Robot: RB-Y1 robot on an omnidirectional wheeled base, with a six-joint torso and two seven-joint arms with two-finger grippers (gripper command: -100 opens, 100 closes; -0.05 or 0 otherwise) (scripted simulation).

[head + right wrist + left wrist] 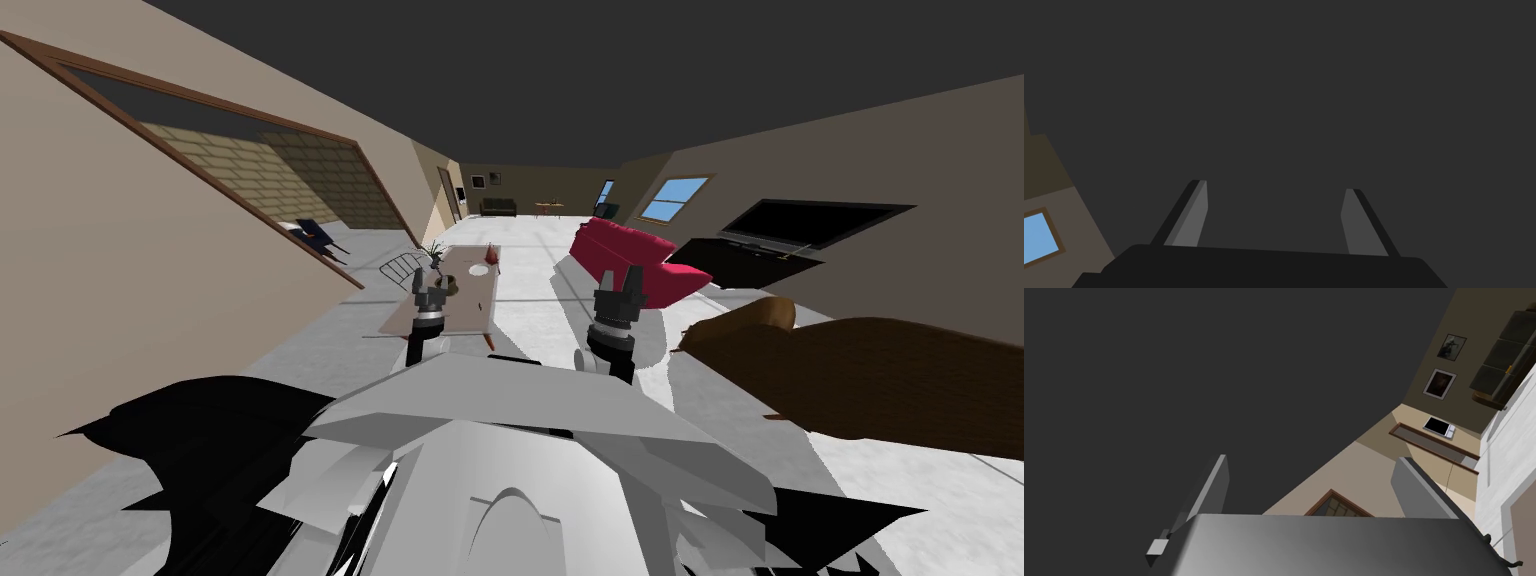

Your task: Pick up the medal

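Observation:
A low tan table (445,308) stands ahead on the pale floor, a little to my left. It carries a small white round thing (479,269), a red cone (490,254) and a potted plant (436,253); I cannot tell which small item is the medal. My left gripper (430,283) is raised in front of the table's near end, its fingers (1216,488) open with nothing between them. My right gripper (620,280) is held up level with it, over the floor right of the table, also open and empty (1274,189).
A red sofa (630,258) sits right of the table. Nearer on my right is a brown sofa (880,370), with a black stand (745,262) and a TV (815,222) behind it. A wire chair (400,266) stands left of the table, by the beige wall (150,290).

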